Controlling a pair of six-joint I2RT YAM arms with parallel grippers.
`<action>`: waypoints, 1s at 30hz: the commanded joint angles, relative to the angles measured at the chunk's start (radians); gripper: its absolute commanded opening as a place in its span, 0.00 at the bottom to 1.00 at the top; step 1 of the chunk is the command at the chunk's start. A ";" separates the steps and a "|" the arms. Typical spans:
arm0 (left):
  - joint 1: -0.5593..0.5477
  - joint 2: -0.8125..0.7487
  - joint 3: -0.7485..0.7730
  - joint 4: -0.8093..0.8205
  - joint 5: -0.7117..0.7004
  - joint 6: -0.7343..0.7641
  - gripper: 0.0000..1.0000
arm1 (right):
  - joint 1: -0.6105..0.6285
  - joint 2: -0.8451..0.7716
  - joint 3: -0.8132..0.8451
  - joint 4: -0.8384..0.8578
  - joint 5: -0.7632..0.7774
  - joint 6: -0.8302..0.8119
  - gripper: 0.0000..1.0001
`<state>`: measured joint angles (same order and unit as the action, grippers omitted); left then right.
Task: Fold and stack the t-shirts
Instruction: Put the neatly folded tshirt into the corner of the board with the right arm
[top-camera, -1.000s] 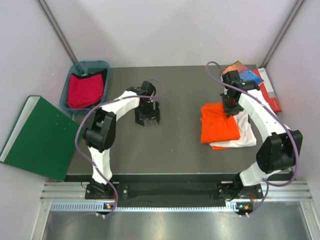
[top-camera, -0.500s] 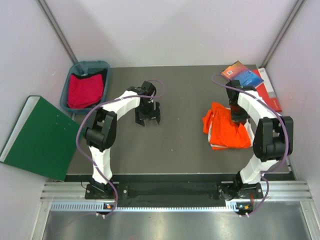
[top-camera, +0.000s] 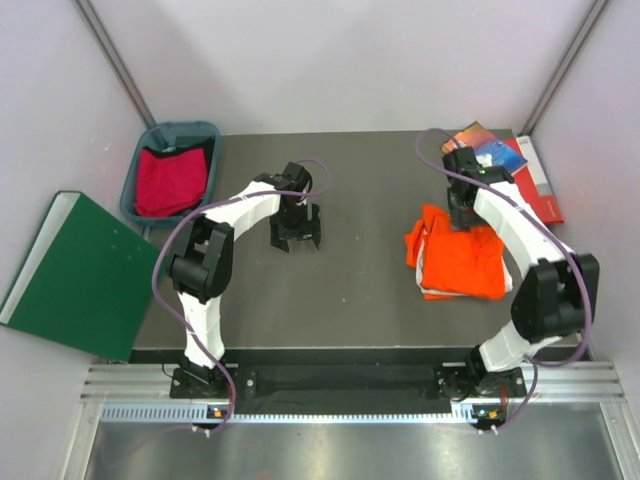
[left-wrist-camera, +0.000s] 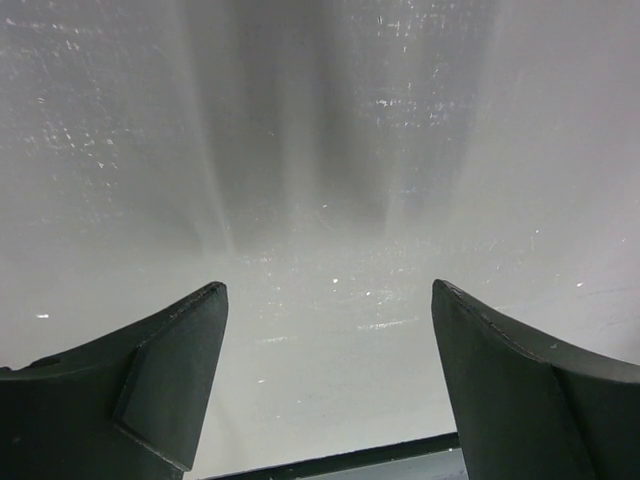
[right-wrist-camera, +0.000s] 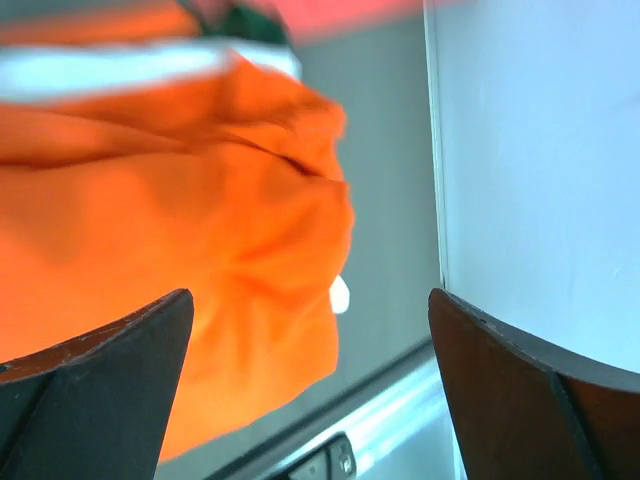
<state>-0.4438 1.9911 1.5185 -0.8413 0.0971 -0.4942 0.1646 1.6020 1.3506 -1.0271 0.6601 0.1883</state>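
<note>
A bright orange t-shirt (top-camera: 460, 265) lies folded on the right half of the table, on a white t-shirt (top-camera: 432, 292) whose edge peeks out beneath it. My right gripper (top-camera: 459, 215) hovers over the orange shirt's far edge, open and holding nothing. The right wrist view shows the orange t-shirt (right-wrist-camera: 180, 230) below and left of the wide-apart fingers of that gripper (right-wrist-camera: 310, 330). A crimson t-shirt (top-camera: 167, 180) sits in the bin. My left gripper (top-camera: 295, 236) is open over bare table mid-left; in its wrist view the left gripper (left-wrist-camera: 330, 300) has only tabletop between its fingers.
A teal bin (top-camera: 206, 133) stands at the back left corner. A stiff dark-green board (top-camera: 75, 265) leans off the table's left side. Red and blue books (top-camera: 505, 155) lie at the back right. The dark table (top-camera: 370, 200) ends at a metal rail in front.
My right gripper carried the orange shirt's edge rightward over the white shirt, then opened and let it go, pulling back toward the far edge. The left arm stayed still.
</note>
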 joint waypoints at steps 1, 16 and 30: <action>-0.001 -0.006 -0.008 0.005 0.016 0.011 0.88 | 0.193 -0.120 0.119 0.035 0.056 -0.047 1.00; -0.001 -0.028 -0.024 -0.013 -0.031 0.013 0.99 | 0.349 0.085 -0.039 0.235 -0.550 0.030 0.00; -0.001 -0.043 -0.041 -0.025 -0.057 0.028 0.99 | 0.342 0.303 -0.082 0.308 -0.599 0.051 0.00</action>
<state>-0.4438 1.9907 1.4902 -0.8474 0.0574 -0.4824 0.5064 1.8641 1.2766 -0.7418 0.0406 0.2108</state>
